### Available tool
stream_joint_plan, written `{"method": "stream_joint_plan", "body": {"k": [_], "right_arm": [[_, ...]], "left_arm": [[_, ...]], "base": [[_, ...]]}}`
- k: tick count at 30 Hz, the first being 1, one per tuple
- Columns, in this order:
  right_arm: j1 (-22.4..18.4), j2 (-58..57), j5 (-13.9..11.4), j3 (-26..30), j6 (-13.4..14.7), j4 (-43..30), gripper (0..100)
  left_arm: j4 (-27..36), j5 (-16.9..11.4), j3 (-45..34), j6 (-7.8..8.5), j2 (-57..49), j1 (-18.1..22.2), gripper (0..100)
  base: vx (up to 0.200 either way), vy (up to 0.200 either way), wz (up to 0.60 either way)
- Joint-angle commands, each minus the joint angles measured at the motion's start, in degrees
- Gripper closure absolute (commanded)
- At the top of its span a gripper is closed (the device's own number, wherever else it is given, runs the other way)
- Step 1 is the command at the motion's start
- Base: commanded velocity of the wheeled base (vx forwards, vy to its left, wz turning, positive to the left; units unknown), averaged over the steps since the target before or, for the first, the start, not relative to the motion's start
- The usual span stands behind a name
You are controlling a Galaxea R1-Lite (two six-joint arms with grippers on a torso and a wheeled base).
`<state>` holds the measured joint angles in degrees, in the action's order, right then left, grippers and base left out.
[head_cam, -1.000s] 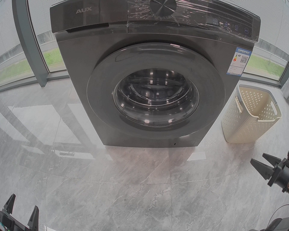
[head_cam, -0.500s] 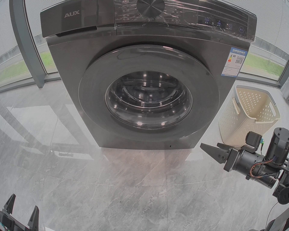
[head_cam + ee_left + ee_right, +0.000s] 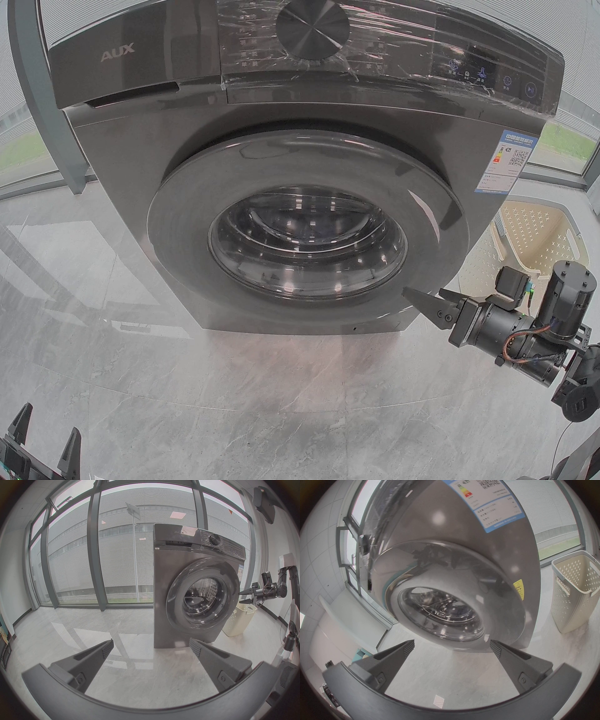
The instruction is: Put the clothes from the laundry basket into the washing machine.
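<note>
The grey front-loading washing machine (image 3: 187, 156) faces me, its round glass door (image 3: 306, 244) shut. A cream perforated laundry basket (image 3: 540, 234) stands on the floor at the machine's right side, partly hidden behind the machine's corner and my right arm. The part of its inside that shows looks bare. My right gripper (image 3: 424, 292) is open with nothing in it, level with the door's lower right rim and close to it. In the right wrist view the door (image 3: 440, 611) lies just beyond the open gripper (image 3: 451, 645), with the basket (image 3: 578, 589) off to one side. My left gripper (image 3: 50, 417) is open low at the left.
Glossy grey tile floor (image 3: 250, 400) stretches in front of the machine. Tall windows with dark frames (image 3: 93, 548) stand behind it. The left wrist view takes in the machine (image 3: 175, 605), the basket (image 3: 239, 622) and the right gripper (image 3: 241, 598) from a distance.
The head camera has come closer to the machine. My right arm has swung in from the right edge toward the door's lower right rim. The left gripper is unchanged.
</note>
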<state>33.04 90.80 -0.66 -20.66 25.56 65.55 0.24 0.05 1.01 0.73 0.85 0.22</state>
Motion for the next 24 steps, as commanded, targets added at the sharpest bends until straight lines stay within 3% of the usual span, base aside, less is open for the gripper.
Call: {"method": "stream_joint_plan", "body": {"k": [1, 5, 14, 24], "right_arm": [[-0.1, -0.1, 0.0, -0.1, -0.1, 0.0, 0], [-0.2, -0.4, 0.0, 0.0, 0.0, 0.0, 0], [-0.9, -0.4, 0.0, 0.3, 0.0, 0.4, 0], [-4.4, -0.4, 1.1, -0.3, -0.3, 5.0, 0]], "left_arm": [[0.0, 0.0, -1.0, 0.06, -0.8, 0.0, 0], [0.0, 0.0, -0.9, 0.06, -0.8, 0.0, 0], [0.0, 0.0, -1.0, 0.06, -0.7, 0.0, 0], [0.0, 0.0, -0.9, -0.03, -0.7, 0.0, 0]], "base": [[0.000, 0.000, 0.00], [0.000, 0.000, 0.00], [0.200, 0.000, 0.00], [0.000, 0.000, 0.00]]}}
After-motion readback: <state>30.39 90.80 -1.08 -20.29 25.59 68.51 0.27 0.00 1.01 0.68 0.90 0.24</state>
